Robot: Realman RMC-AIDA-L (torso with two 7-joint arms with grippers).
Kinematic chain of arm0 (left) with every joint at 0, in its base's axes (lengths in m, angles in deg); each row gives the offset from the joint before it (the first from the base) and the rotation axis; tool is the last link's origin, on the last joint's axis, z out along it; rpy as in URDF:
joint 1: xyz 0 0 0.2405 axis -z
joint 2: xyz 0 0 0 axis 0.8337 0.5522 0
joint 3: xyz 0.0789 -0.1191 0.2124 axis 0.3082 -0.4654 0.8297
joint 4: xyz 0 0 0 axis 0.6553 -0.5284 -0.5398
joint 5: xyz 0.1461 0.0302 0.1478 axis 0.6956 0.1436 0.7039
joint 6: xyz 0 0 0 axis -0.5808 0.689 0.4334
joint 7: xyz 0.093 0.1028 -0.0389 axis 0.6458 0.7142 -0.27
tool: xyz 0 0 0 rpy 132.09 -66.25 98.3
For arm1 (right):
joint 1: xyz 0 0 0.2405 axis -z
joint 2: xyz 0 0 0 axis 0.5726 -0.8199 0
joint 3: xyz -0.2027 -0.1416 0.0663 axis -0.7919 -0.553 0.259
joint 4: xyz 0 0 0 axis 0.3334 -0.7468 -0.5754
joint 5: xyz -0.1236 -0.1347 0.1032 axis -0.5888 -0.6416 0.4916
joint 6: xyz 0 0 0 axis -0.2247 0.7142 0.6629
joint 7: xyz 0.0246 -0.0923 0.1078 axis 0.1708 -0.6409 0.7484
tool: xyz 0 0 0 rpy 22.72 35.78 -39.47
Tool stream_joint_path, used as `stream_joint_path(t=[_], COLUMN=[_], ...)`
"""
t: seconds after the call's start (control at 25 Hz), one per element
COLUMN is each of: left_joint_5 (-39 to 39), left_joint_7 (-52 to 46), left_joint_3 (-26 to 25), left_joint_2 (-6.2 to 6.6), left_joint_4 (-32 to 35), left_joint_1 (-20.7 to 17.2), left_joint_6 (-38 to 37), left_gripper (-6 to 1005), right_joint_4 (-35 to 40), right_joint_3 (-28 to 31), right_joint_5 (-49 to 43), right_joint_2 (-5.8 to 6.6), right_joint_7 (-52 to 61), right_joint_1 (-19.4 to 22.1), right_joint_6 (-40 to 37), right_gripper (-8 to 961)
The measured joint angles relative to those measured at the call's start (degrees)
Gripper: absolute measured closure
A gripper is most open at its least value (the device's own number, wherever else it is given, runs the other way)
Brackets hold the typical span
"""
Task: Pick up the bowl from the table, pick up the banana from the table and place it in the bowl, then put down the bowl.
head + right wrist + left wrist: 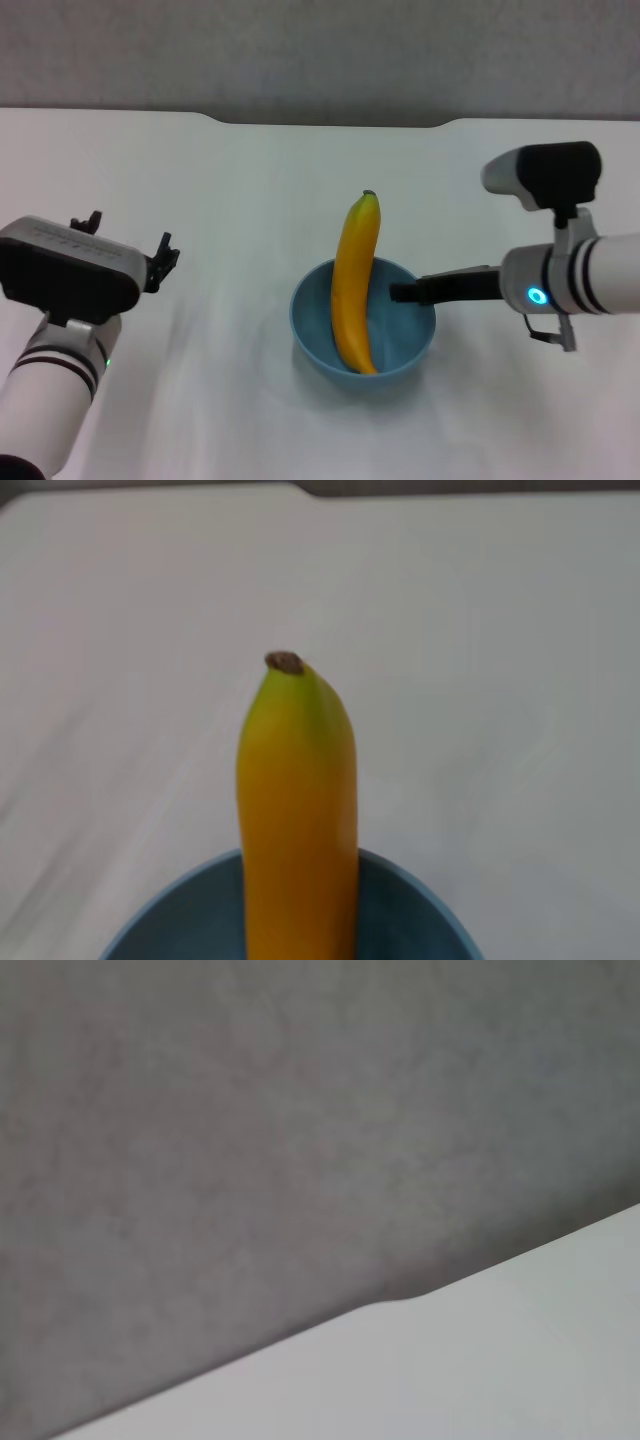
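Observation:
The light-blue bowl (363, 330) sits at the middle of the white table (200, 170). The yellow banana (356, 285) lies in it, its dark tip sticking out over the far rim. My right gripper (400, 291) reaches in from the right and is partly open at the bowl's right rim. The right wrist view shows the banana (298, 810) rising out of the bowl (400, 910). My left gripper (128, 238) is open and empty at the left, well apart from the bowl.
The table's far edge has a shallow notch (335, 122) with a grey wall behind it. The left wrist view shows only that wall and the table edge (400, 1300).

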Motion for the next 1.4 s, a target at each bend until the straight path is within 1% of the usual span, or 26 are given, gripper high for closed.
stream_joint_path(t=[0.12, 0.2, 0.32, 0.36, 0.4, 0.48, 0.56, 0.6, 0.76, 0.84, 0.92, 0.96, 1.0, 1.04, 1.08, 1.2, 1.24, 1.36, 1.4], left_joint_5=[-2.08, -3.04, -3.10, -3.11, -3.13, -3.20, -2.98, -2.82, -2.21, -0.77, 2.13, 2.13, 7.45, 10.94, 10.94, 18.34, 20.43, 26.46, 28.52], left_joint_7=[-0.47, -0.47, -0.82, -1.04, -1.23, -1.85, -2.57, -3.29, -6.65, -8.62, -12.05, -12.05, -19.62, -25.08, -25.08, -35.72, -38.58, -46.69, -49.12], left_joint_3=[-0.66, -0.88, -1.30, -1.43, -1.56, -1.59, -1.60, -1.61, -1.43, -1.25, -1.21, -1.21, -1.20, -1.18, -1.18, -1.07, -1.05, -0.96, -0.75], left_joint_2=[0.19, 0.29, 0.28, 0.27, 0.25, 0.27, 0.28, 0.28, 0.36, 0.36, 0.35, 0.35, 0.35, 0.34, 0.34, 0.33, 0.33, 0.31, 0.29], left_joint_4=[-1.11, -1.78, -1.93, -1.81, -1.68, -1.43, -1.38, -1.38, -1.40, -1.37, -0.89, -0.89, 1.03, 2.50, 2.50, 5.50, 6.37, 9.98, 11.33], left_joint_1=[-0.63, -0.97, -1.10, -1.14, -1.18, -1.37, -1.58, -1.71, -1.91, -2.20, -2.80, -2.80, -3.32, -3.36, -3.36, -3.53, -3.60, -3.61, -3.52], left_joint_6=[0.26, 0.26, -0.56, -0.82, -1.05, -1.56, -2.29, -2.59, -2.98, -3.02, -3.05, -3.05, -3.20, -3.44, -3.44, -4.26, -4.64, -6.61, -7.24], left_gripper=[105, 105, 105, 105, 104, 104, 104, 104, 104, 104, 104, 104, 104, 104, 104, 104, 104, 104, 104], right_joint_4=[-6.28, -10.93, -19.30, -23.69, -23.69, -27.38, -29.37, -29.42, -27.01, -25.01, -22.33, -20.85, -19.52, -17.34, -17.34, -12.58, -10.15, -3.00, 1.95], right_joint_3=[2.16, 4.00, 4.96, 5.08, 5.08, 4.88, 4.30, 3.82, 0.69, -2.07, -6.05, -8.37, -10.52, -14.10, -14.10, -19.83, -22.61, -30.29, -34.57], right_joint_5=[-3.40, -6.07, -9.65, -10.75, -10.75, -10.78, -10.53, -10.44, -10.25, -10.24, -10.23, -10.23, -10.21, -10.20, -10.20, -10.69, -11.04, -12.30, -13.50], right_joint_2=[0.20, 0.14, 0.07, 0.01, 0.01, -0.04, -0.17, -0.20, -0.17, -0.11, -0.15, -0.15, -0.19, -0.19, -0.19, -0.18, -0.12, -0.21, -0.25], right_joint_7=[0.02, -0.04, -0.37, -1.35, -1.35, -4.21, -7.02, -7.58, -9.09, -12.28, -16.73, -18.20, -18.59, -17.04, -17.04, -11.25, -8.90, -2.53, 4.45], right_joint_1=[4.68, 8.03, 13.37, 16.48, 16.48, 19.62, 22.20, 22.93, 24.57, 24.76, 24.83, 24.85, 24.88, 25.19, 25.19, 25.43, 24.99, 22.99, 21.64], right_joint_6=[2.18, 3.16, 1.63, -0.23, -0.23, -2.97, -6.64, -8.55, -16.90, -22.37, -29.43, -34.09, -38.19, -45.86, -45.86, -58.78, -63.94, -76.07, -83.42], right_gripper=[567, 467, 318, 302, 286, 255, 223, 224, 228, 245, 274, 294, 314, 334, 334, 334, 334, 334, 334])
